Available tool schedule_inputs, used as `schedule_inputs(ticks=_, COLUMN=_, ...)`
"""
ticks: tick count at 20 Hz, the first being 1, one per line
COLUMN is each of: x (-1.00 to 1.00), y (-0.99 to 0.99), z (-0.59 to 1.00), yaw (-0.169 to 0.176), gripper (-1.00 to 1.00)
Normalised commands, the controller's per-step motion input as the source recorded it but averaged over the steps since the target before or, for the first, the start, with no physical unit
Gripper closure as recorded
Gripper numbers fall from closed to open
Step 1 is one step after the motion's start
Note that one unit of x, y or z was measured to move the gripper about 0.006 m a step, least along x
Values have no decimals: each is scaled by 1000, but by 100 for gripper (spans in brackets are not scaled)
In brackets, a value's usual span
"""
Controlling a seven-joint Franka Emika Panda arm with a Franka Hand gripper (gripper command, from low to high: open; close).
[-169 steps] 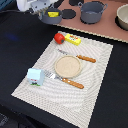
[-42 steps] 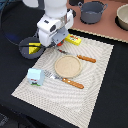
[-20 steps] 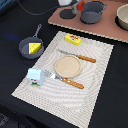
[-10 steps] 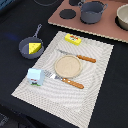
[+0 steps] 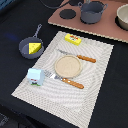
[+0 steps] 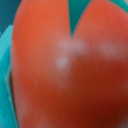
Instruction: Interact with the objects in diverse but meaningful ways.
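The red tomato (image 6: 60,75) fills the wrist view, blurred and very close, with a notch of teal behind it. It is not in the exterior view, nor is my gripper or the arm. A teal finger shows at the wrist view's left edge, and the tomato hangs right at the camera, so the gripper holds it. The holed yellow cheese wedge (image 5: 34,47) lies in the dark grey frying pan (image 5: 24,49) at the exterior view's left. The yellow box (image 5: 73,39) and the white-blue milk carton (image 5: 34,76) stand on the striped placemat (image 5: 95,95).
A round wooden plate (image 5: 67,65) lies mid-mat between a knife (image 5: 80,58) and a fork (image 5: 67,81), both with orange handles. At the back, a brown stove board (image 5: 107,30) carries a grey pot (image 5: 92,11) and a second pot (image 5: 123,16).
The arm came over the tomato beside the yellow box, then left the exterior view. The tomato is gone from the mat. Nothing has moved there in the last second.
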Motion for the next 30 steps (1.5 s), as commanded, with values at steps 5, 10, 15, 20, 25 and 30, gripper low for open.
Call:
schedule_inputs(ticks=5, x=582, y=575, z=0, yaw=-3, gripper=100)
schedule_inputs(ticks=10, x=475, y=501, z=39, yaw=0, gripper=100)
schedule_inputs(ticks=15, x=387, y=450, z=866, yaw=0, gripper=-100)
schedule_inputs(ticks=20, x=255, y=369, z=863, yaw=0, gripper=-100)
schedule_inputs(ticks=25, x=186, y=325, z=962, yaw=0, gripper=-100)
schedule_inputs(ticks=30, x=166, y=-26, z=258, yaw=0, gripper=-100)
